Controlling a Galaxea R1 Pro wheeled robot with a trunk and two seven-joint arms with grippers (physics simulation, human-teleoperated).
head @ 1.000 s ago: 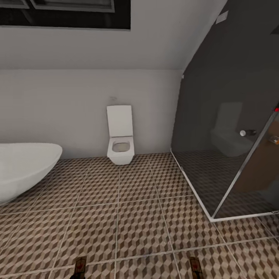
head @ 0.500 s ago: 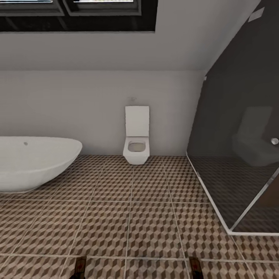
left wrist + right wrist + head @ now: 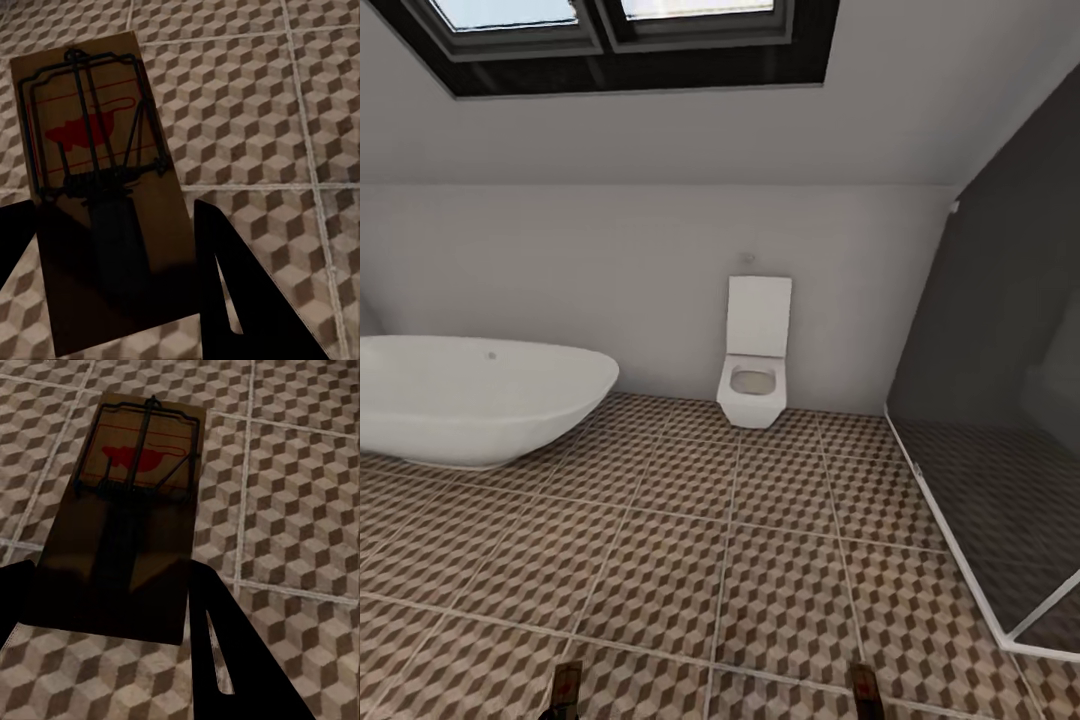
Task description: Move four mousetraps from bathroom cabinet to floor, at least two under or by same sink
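The head view looks forward and slightly down over the floor [image 3: 690,560] toward the far wall, tub [image 3: 470,405] and toilet [image 3: 757,360]. Each wrist view looks closely down along its fingers at a mousetrap [image 3: 97,195] [image 3: 127,517] over that same tiled floor.

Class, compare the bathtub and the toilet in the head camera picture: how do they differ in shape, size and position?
The bathtub is a long, rounded oval; the toilet is narrow and squarish. The bathtub looks far wider than the toilet. The bathtub stands out on the bathroom floor at the left; the toilet sits against the back wall, lid raised upright. Both are plain white.
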